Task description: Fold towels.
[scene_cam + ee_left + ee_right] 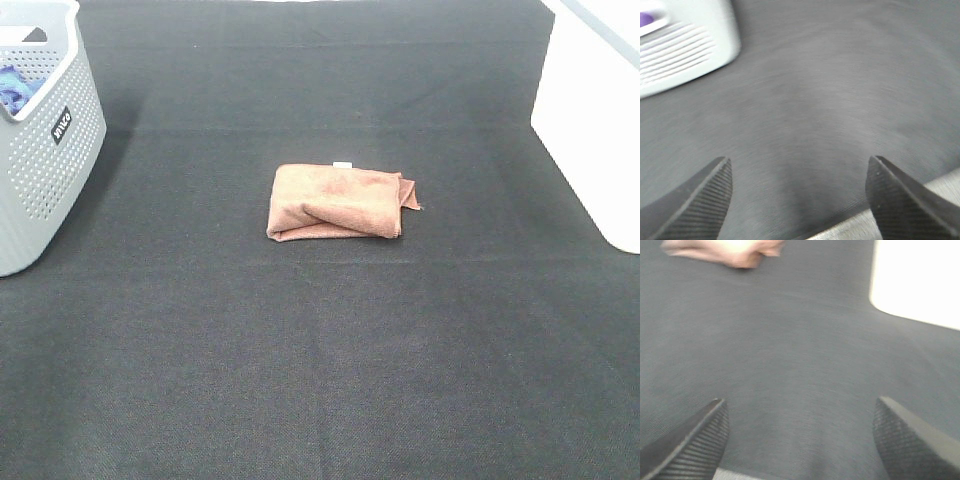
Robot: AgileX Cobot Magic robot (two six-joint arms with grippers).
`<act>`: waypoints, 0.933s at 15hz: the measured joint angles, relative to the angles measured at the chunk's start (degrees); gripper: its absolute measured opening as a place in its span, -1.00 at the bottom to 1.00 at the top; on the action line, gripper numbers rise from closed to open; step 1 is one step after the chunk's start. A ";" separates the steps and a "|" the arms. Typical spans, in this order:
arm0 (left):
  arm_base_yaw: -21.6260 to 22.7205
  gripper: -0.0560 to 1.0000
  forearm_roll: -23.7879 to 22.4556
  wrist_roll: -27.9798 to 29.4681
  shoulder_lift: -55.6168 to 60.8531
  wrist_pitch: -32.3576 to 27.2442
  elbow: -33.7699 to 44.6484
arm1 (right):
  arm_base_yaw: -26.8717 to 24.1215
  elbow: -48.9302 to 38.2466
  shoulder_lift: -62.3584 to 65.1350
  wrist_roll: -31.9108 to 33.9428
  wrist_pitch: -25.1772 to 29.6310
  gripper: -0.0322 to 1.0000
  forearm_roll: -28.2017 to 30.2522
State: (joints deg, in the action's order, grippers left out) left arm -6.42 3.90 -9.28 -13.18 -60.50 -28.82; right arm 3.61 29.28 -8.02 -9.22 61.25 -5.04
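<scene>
The reddish-brown towel (338,202) lies folded into a small rectangle in the middle of the dark mat, with its small white tag (342,165) at the far edge. Its near edge also shows, blurred, in the right wrist view (725,252). Neither arm shows in the high view. My left gripper (799,180) is open and empty over bare mat. My right gripper (800,422) is open and empty over bare mat, well short of the towel.
A grey perforated basket (45,140) with blue cloth inside stands at the far left, also in the left wrist view (680,45). A white bin (595,110) stands at the far right, also in the right wrist view (917,280). The dark mat (320,360) covers the table.
</scene>
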 joint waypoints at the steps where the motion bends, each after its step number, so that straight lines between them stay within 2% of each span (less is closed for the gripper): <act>1: 4.81 0.45 0.06 0.00 2.58 0.06 0.06 | -2.52 0.00 1.20 0.00 -0.06 0.52 0.00; 2: 4.81 0.45 0.06 0.00 2.58 0.06 0.06 | -2.52 0.00 1.20 0.00 -0.06 0.52 0.00; 3: 7.28 0.45 0.06 0.00 7.16 0.06 0.06 | -2.86 0.00 4.24 0.00 -0.11 0.52 0.00; 6: 7.45 0.45 0.06 0.00 13.06 0.06 0.06 | -2.86 0.00 8.19 0.00 -0.06 0.52 0.00; 14: 7.45 0.45 0.06 0.00 13.35 0.06 0.06 | -2.86 0.00 8.42 0.00 -0.06 0.52 -0.40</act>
State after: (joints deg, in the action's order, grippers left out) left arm 1.03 3.95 -9.28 0.17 -60.45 -28.76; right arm 0.74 29.28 0.40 -9.22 61.19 -5.44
